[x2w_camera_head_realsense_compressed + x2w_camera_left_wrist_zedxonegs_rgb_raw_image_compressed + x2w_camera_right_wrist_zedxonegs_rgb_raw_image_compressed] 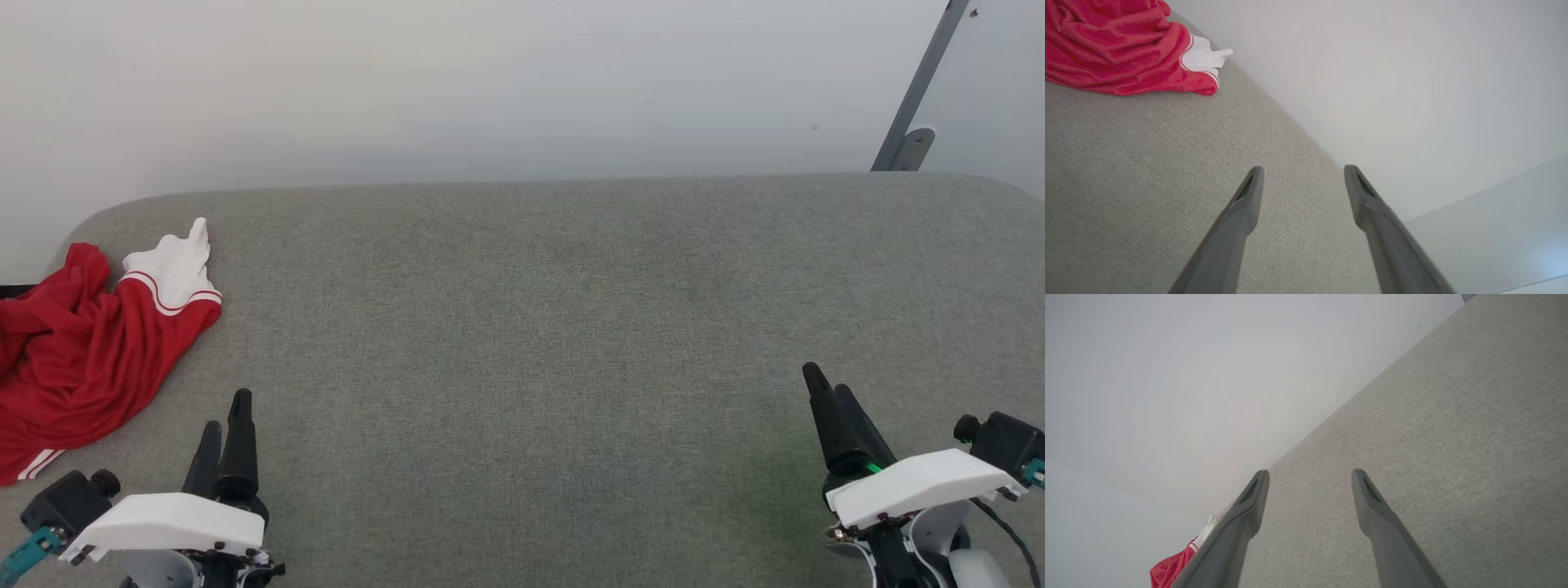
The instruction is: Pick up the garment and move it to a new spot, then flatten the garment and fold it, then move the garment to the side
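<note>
While the garment (82, 359) lay bunched far left on the grey surface (522, 327), your left gripper (227, 412) and right gripper (826, 380) stood open, empty; pickup likely needed a leftward reach

The grey surface (539, 327) lies open across middle and right; the crumpled garment (82, 351) crowds its left edge.

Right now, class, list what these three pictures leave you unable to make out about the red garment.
- Head view: the garment runs off the left edge; its full outline is cut off.
- Left wrist view: the top and left edges cut it off.
- Right wrist view: the bottom edge cuts off most of it.
- Everywhere: crumpled folds hide which side is its front.
</note>
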Controlling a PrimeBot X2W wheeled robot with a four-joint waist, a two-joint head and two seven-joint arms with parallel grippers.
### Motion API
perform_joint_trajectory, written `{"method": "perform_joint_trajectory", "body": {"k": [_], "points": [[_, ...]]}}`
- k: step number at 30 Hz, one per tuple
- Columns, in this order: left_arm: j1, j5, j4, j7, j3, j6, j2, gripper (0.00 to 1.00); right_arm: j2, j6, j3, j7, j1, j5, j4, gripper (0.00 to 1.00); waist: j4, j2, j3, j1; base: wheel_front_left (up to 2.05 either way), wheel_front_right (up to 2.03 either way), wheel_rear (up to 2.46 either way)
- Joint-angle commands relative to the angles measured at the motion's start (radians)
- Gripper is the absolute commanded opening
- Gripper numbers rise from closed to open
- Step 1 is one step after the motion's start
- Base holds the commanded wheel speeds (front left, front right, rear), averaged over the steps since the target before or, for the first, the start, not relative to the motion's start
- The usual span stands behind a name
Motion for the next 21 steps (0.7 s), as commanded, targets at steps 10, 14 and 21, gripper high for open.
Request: {"method": "perform_joint_trajectory", "body": {"k": [10, 14, 21], "points": [[-0.011, 0.123, -0.018, -0.039, -0.007, -0.015, 0.023, 1.0, -0.012, 0.0, 0.015, -0.02, -0.029, -0.127, -0.029, 1.0, 0.001, -0.0001, -0.001, 0.0, 0.0, 0.0, 0.0], [-0.009, 0.164, -0.02, -0.05, -0.009, -0.018, 0.028, 1.0, -0.015, 0.0, 0.021, -0.025, -0.032, -0.169, -0.032, 1.0, 0.0, -0.0001, -0.001, 0.0, 0.0, 0.0, 0.0], [-0.003, 0.23, -0.024, -0.071, -0.02, -0.023, 0.035, 1.0, -0.017, 0.0, 0.024, -0.033, -0.033, -0.241, -0.039, 1.0, -0.001, -0.0001, -0.002, 0.0, 0.0, 0.0, 0.0]]}}
